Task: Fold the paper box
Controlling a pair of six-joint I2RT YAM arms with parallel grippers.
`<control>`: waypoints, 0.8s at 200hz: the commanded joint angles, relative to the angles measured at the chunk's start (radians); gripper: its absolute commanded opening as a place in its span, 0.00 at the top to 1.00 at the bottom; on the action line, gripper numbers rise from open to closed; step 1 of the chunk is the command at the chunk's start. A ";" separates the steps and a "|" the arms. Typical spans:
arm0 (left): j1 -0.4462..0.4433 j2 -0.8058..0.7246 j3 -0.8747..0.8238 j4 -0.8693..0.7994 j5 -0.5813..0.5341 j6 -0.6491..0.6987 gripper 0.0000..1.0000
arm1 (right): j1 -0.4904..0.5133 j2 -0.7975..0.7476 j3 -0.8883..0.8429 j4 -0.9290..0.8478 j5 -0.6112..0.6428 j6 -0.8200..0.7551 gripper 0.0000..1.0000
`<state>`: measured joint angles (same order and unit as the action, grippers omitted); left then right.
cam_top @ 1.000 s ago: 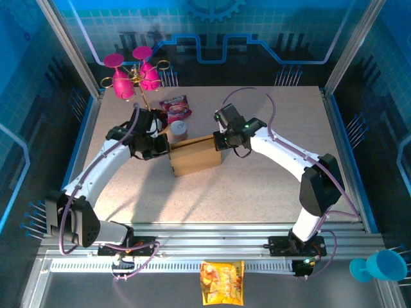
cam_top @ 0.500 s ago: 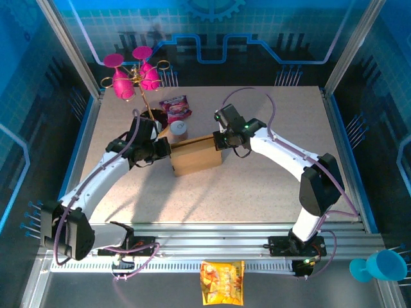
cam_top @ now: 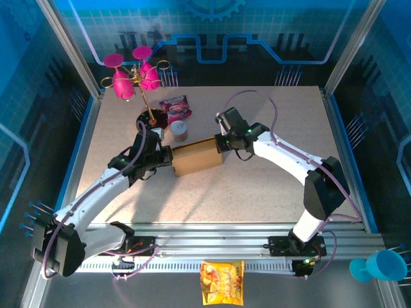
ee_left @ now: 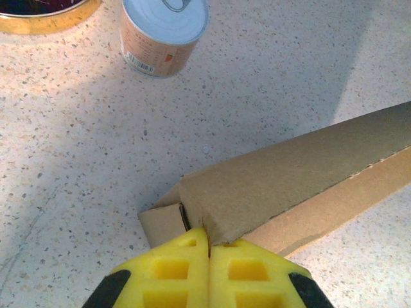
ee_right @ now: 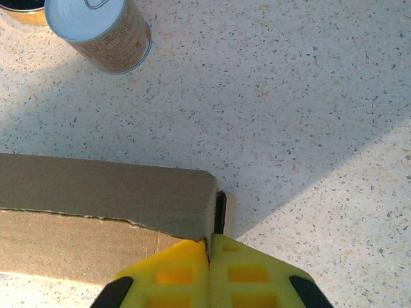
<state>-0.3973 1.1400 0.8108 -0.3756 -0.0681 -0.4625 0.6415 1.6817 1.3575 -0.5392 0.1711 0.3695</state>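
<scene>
The left claw [ee_left: 209, 240] is squeezed shut and touches the left corner of the paper box [cam_top: 196, 158]. The box lies mid-frame on the desk [cam_top: 257, 192]. The right claw [ee_right: 210, 247] is shut too and touches the right corner. The box looks nearly folded. Next, I think, both claws should gently push the ends in.

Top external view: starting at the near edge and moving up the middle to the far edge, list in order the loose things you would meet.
Orange snack bag → paper box → tin can → purple snack packet.
</scene>
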 commanded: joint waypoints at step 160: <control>-0.128 0.081 -0.087 -0.156 -0.146 -0.053 1.00 | -0.030 -0.149 -0.031 -0.153 -0.320 0.252 0.56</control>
<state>-0.5030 1.1484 0.7712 -0.3229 -0.2497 -0.4988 0.6319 1.5909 1.3338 -0.6838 -0.0551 0.5304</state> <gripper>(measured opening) 0.047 0.414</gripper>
